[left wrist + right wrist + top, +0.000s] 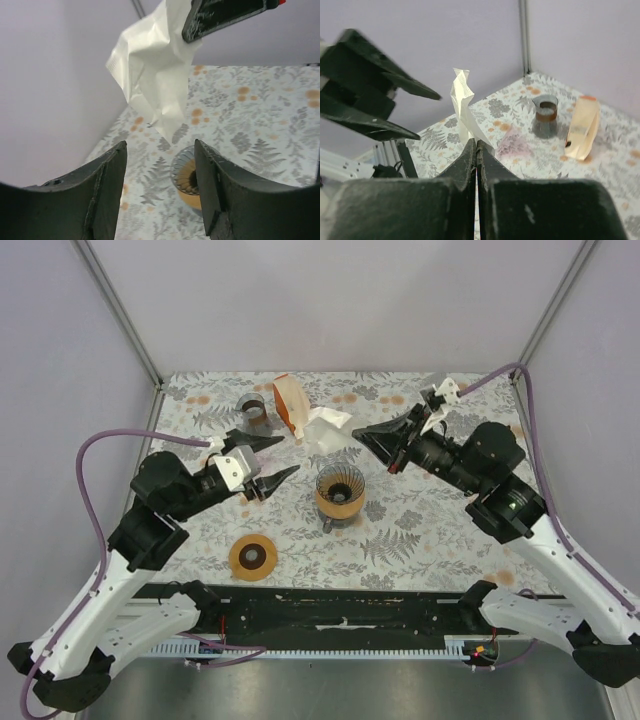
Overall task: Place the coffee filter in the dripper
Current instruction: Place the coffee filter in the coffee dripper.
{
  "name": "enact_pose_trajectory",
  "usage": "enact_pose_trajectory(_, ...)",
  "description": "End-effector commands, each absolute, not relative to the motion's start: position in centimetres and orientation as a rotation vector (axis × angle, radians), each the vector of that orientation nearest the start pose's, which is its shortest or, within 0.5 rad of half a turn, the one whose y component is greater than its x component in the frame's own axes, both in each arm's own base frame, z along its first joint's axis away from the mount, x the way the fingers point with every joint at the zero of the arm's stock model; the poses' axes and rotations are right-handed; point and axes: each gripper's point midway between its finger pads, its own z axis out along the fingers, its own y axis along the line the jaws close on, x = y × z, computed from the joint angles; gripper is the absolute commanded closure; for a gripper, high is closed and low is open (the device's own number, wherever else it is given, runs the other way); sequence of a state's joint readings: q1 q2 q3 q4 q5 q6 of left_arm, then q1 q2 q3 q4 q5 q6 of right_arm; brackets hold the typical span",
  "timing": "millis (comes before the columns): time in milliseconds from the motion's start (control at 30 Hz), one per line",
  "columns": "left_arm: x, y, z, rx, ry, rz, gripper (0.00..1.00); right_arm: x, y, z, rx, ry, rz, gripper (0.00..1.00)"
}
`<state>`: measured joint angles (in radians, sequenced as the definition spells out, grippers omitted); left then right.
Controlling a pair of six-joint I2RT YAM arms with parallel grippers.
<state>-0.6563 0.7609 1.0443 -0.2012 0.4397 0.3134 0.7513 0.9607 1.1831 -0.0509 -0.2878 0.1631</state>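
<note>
Coffee filter [328,428] is pinched at one edge by the clamped right gripper [358,431] and held aloft, just far of the dripper [339,492] (pointed end hangs down toward it). Left gripper [278,459] is spread open, empty, left of the filter.

The table [430,530] is covered with a pale cloth printed with grey ferns and orange flowers. Near its middle stands the dripper [340,492], a ribbed glass cone on a brown base, and a round brown disc [253,557] lies apart from it toward the near left. By the far edge, a small glass beaker [252,410] sits just beside a tan pouch [290,405].
</note>
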Motion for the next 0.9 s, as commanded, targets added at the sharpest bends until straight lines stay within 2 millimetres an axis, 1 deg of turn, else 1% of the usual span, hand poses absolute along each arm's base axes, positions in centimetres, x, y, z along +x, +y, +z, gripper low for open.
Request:
enact_pose_trajectory(0, 20.8, -19.9, 44.6, 1.05, 1.003, -0.268, 0.42, 23.5, 27.5, 42.6, -0.334, 1.552, 1.152, 1.0)
enact_pose_trajectory(67, 20.8, -20.0, 45.0, 1.112, 0.99, -0.223, 0.48, 23.8, 28.0, 43.1, -0.238, 1.57, 1.244, 1.0)
enact_pose_trajectory(100, 20.9, -20.0, 45.2, 1.139, 0.976, -0.199, 0.5, 24.1, 27.8, 43.6, -0.17, 1.573, 1.275, 1.0)
enact_pose_trajectory(167, 20.9, -20.2, 45.6, 1.199, 0.927, -0.146, 0.52, 24.5, 27.5, 44.5, -0.053, 1.574, 1.332, 1.0)
enact_pose_trajectory(200, 21.0, -20.4, 45.8, 1.235, 0.894, -0.112, 0.53, 24.5, 27.3, 45.4, -0.001, 1.548, 1.372, 1.0)
enact_pose_trajectory(233, 21.2, -20.6, 45.9, 1.274, 0.861, -0.069, 0.53, 24.7, 26.9, 45.9, 0.067, 1.543, 1.404, 1.0)
enact_pose_trajectory(300, 21.6, -21.4, 45.7, 1.339, 0.816, -0.007, 0.53, 24.8, 26.3, 46.5, 0.177, 1.537, 1.457, 1.0)
enact_pose_trajectory(367, 21.6, -22.6, 45.3, 1.375, 0.796, 0.004, 0.51, 24.7, 26.0, 46.5, 0.275, 1.539, 1.52, 1.0)
enact_pose_trajectory(400, 21.4, -23.5, 45.1, 1.391, 0.792, -0.003, 0.5, 24.7, 25.9, 46.4, 0.322, 1.541, 1.546, 1.0)
enact_pose_trajectory(433, 20.7, -24.6, 45.1, 1.404, 0.775, -0.023, 0.48, 24.6, 25.9, 46.1, 0.36, 1.551, 1.574, 1.0)
enact_pose_trajectory(467, 20.4, -25.5, 45.0, 1.413, 0.773, -0.027, 0.47, 24.4, 26.0, 45.7, 0.383, 1.562, 1.591, 1.0)
enact_pose_trajectory(567, 18.6, -28.4, 45.8, 1.403, 0.754, -0.063, 0.46, 23.8, 26.8, 44.8, 0.434, 1.599, 1.612, 1.0)
enact_pose_trajectory(633, 17.8, -29.9, 46.4, 1.383, 0.775, -0.082, 0.48, 23.2, 27.5, 45.1, 0.417, 1.605, 1.627, 1.0)
enact_pose_trajectory(667, 17.4, -30.7, 46.4, 1.38, 0.795, -0.088, 0.49, 23.0, 27.7, 45.3, 0.406, 1.604, 1.635, 1.0)
enact_pose_trajectory(767, 17.6, -31.5, 46.1, 1.367, 0.844, -0.049, 0.58, 22.9, 27.8, 45.5, 0.418, 1.593, 1.626, 1.0)
enact_pose_trajectory(867, 18.0, -31.2, 46.4, 1.331, 0.865, -0.028, 0.65, 22.8, 27.6, 45.1, 0.43, 1.594, 1.615, 1.0)
